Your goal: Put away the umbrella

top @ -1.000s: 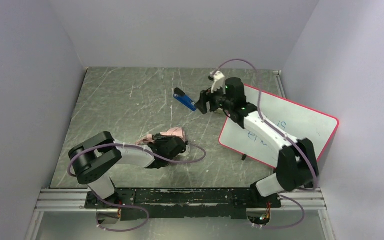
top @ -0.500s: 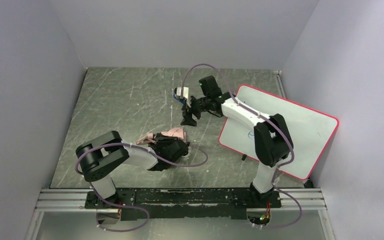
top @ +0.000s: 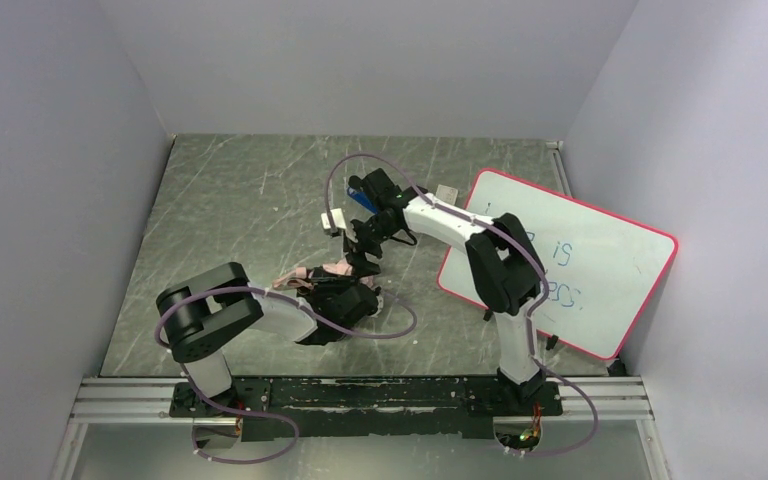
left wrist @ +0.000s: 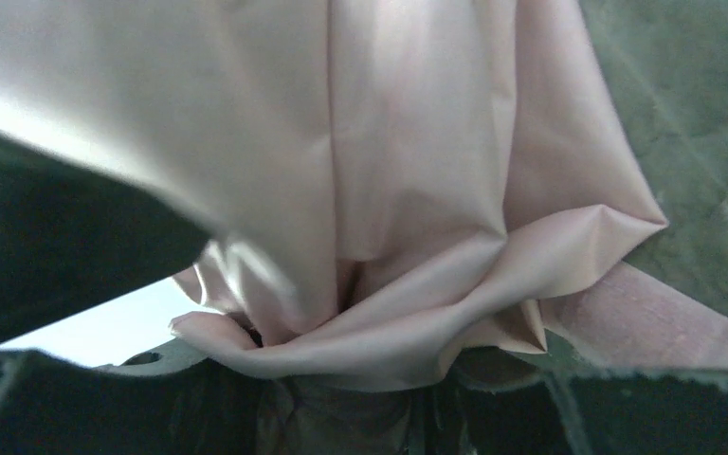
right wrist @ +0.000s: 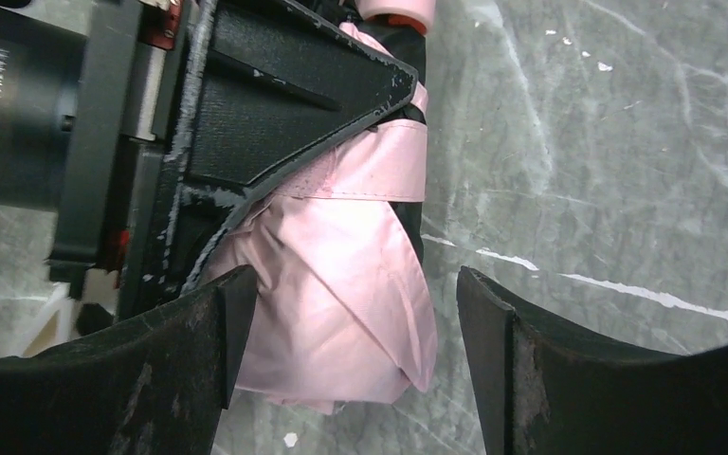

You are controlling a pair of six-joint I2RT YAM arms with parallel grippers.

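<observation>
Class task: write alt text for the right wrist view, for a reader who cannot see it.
A folded pale pink umbrella lies on a scratched grey table, clamped by the left fingers. The right fingers stand open on either side of it.

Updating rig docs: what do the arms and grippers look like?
Left arm and right arm: white shells, black joints, a lilac cable looped along each. Left gripper and right gripper: black, with flat wedge-shaped fingers, scuffed white at the edges.
</observation>
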